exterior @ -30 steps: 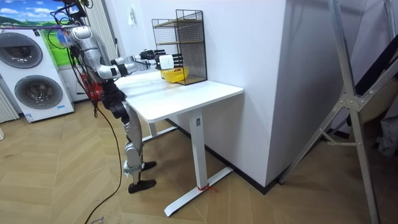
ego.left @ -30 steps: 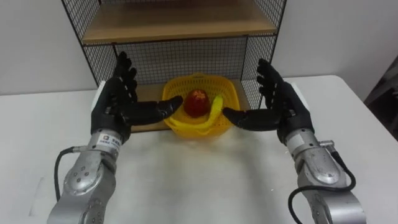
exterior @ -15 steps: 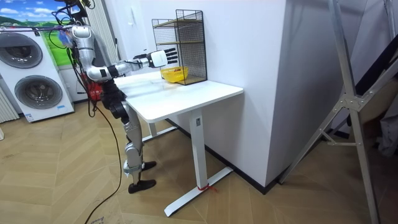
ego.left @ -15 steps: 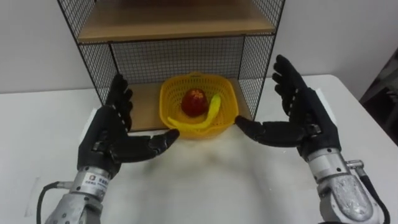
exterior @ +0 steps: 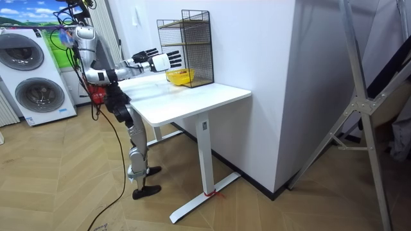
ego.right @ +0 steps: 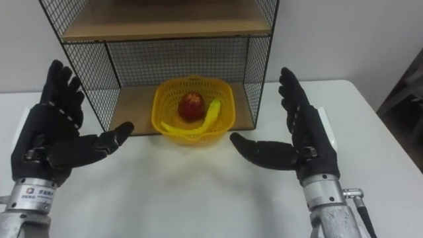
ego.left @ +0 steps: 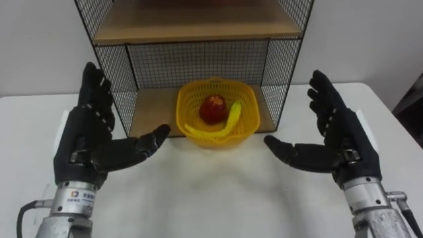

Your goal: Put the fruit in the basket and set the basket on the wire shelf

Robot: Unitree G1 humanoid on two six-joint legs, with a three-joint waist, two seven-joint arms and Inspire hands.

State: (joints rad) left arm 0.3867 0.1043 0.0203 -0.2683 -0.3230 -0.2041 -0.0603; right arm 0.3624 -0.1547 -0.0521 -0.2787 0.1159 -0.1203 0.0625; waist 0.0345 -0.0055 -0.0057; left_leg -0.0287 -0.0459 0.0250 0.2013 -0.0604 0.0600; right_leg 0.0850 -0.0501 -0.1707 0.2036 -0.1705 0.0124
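Left hand [ego.left: 82, 140]: left of the basket and clear of it, above the white table [ego.left: 211, 192], palm turned toward the basket, fingers straight and spread, thumb out, holding nothing. Basket [ego.left: 218, 141]: yellow, standing on the lower wooden board of the wire shelf [ego.left: 165, 63], under the upper board, at the open front of the bay with its front wall at or just past the board's edge. Both pieces of fruit lie inside the basket. By this evidence, the loading is done and the basket is placed on the shelf; at most, seating it deeper remains. Red fruit [ego.left: 213, 109]: round, at the basket's centre, no marked axis. Banana [ego.left: 233, 116]: touching the red fruit's right side, its long axis running slantwise from the basket's front left, in front of the red fruit, to its right side, the far end raised toward the basket's back rim. Which end is the stem cannot be told. Right hand [ego.left: 344, 142]: right of the basket and apart from it, mirroring the left, palm inward, fingers extended, empty.
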